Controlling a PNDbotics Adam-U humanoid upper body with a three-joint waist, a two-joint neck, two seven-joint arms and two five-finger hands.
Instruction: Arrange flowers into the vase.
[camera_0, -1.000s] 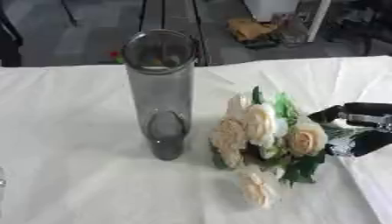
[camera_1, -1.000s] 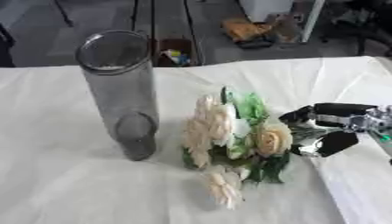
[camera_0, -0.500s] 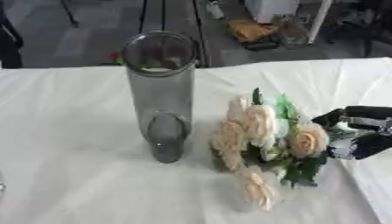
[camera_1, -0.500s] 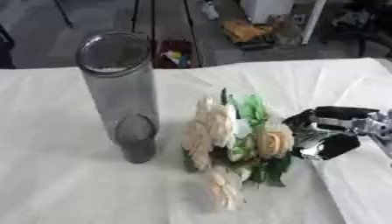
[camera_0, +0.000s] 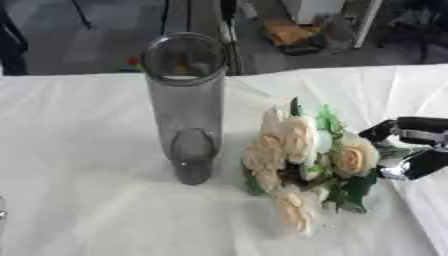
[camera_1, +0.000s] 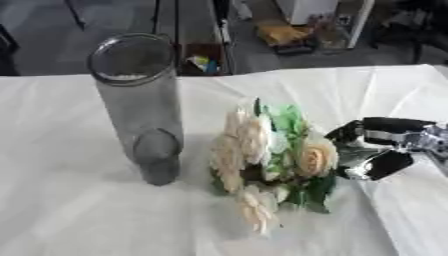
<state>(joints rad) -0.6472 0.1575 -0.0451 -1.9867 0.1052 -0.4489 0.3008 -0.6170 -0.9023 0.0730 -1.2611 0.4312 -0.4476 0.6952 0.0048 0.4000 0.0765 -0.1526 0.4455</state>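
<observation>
A tall clear grey glass vase stands upright on the white tablecloth, left of centre, with nothing in it. A bunch of cream roses with green leaves lies flat on the cloth just right of the vase, blooms pointing toward me. My right hand comes in from the right edge and reaches the bunch's right side, its fingers and thumb spread on either side of the stems and leaves. Whether they touch the stems I cannot tell. My left hand is not in view.
The white tablecloth covers the whole table, with creases on the right. Beyond the far table edge are a dark floor, chair legs and an orange and yellow object. A small clear object shows at the lower left edge.
My right hand has stayed about where it was, at the bunch of roses. The vase and flowers have stayed put.
</observation>
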